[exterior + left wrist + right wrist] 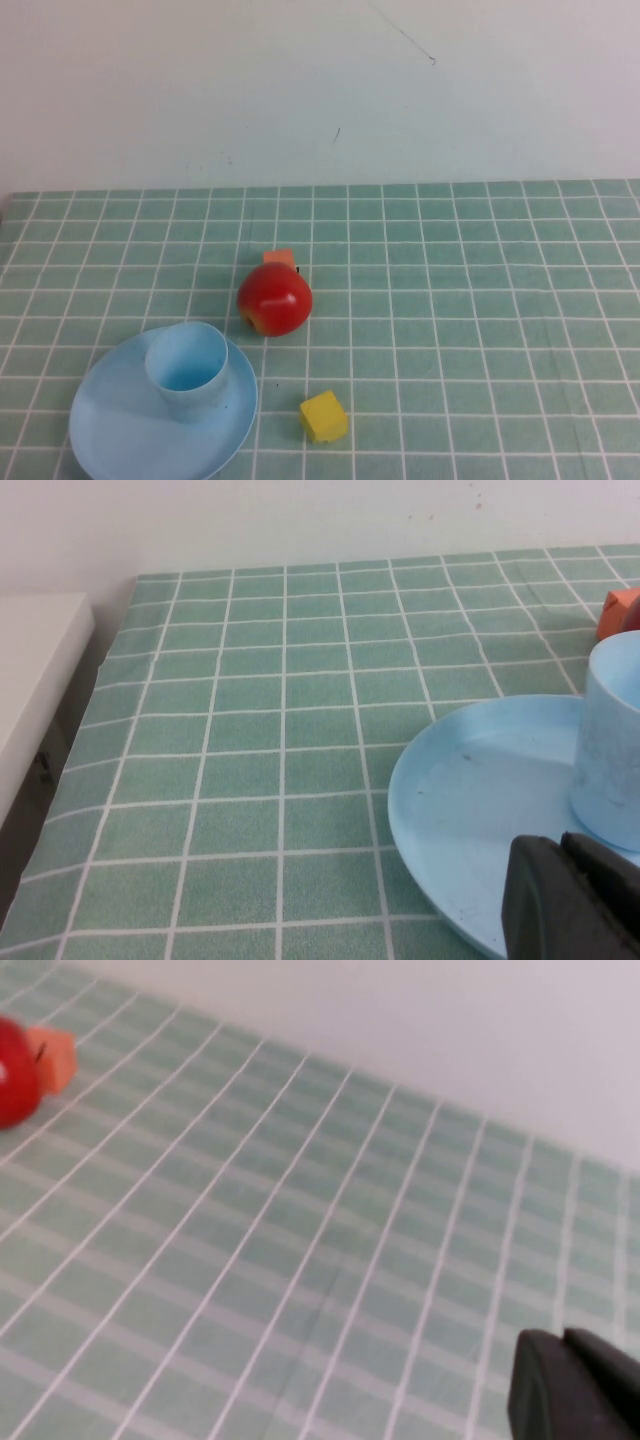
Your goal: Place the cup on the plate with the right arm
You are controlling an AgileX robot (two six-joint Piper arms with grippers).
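Note:
The small light blue cup (188,372) stands upright on the wide light blue plate (120,430) at the front left of the table. In the left wrist view the cup (612,745) rests on the plate (470,810). My left gripper (560,848) is shut and empty, held well above the table, short of the plate. My right gripper (563,1338) is shut and empty, above bare tablecloth far from the cup. Neither gripper shows in the high view.
A red apple (274,299) sits mid-table with a small orange block (280,258) just behind it; both also show in the right wrist view, the apple (12,1085) and the block (56,1056). A yellow cube (324,415) lies right of the plate. A white surface (35,680) borders the table.

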